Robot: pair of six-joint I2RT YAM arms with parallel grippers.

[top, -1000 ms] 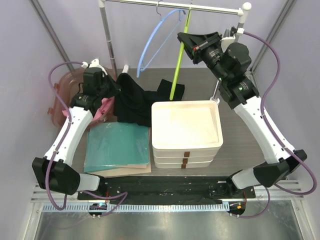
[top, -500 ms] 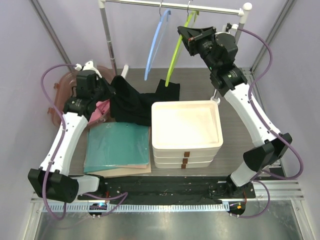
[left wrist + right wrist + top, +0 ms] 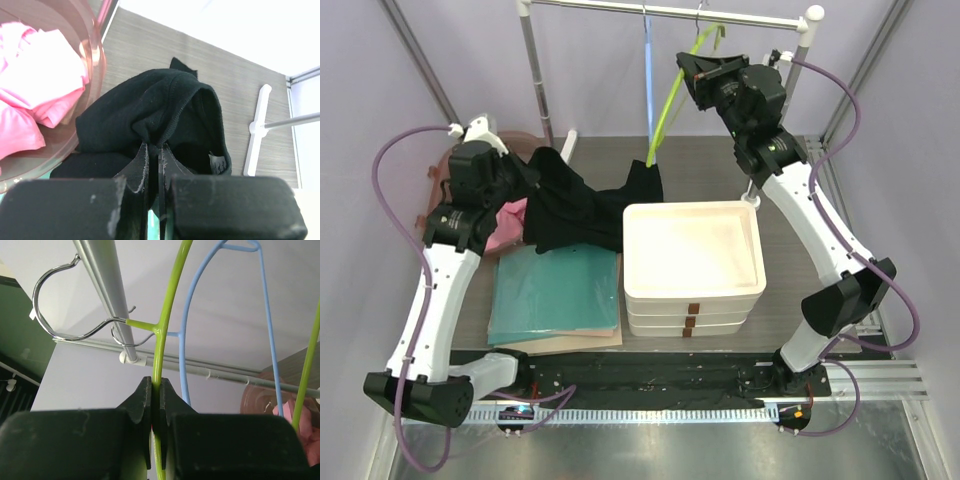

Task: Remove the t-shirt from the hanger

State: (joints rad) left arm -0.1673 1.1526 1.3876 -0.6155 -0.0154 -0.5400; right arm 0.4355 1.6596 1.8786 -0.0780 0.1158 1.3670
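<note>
While the left gripper point(image 3: 154, 150) is being kept shut on the black t-shirt point(image 3: 150, 105), it is being pulled left over the table point(image 3: 225, 85); the bare green hanger point(image 3: 157, 357), clamped by the right gripper point(image 3: 155, 382), is being rehung on the rail point(image 3: 102, 285): removal is being judged complete.

Top cam: high up behind, looking down on the whole table point(image 3: 705, 170). Left wrist: facing down, close on the black t-shirt point(image 3: 155, 110). Right wrist: tilted up, close on green hanger point(image 3: 167, 305) and rail point(image 3: 102, 270), all shared with top.

t-shirt point(image 3: 570, 205) left of trays point(image 3: 692, 312), behind folders point(image 3: 555, 295) | hanger point(image 3: 670, 100) on rail point(image 3: 760, 15), behind trays | tub point(image 3: 97, 55) far left
</note>
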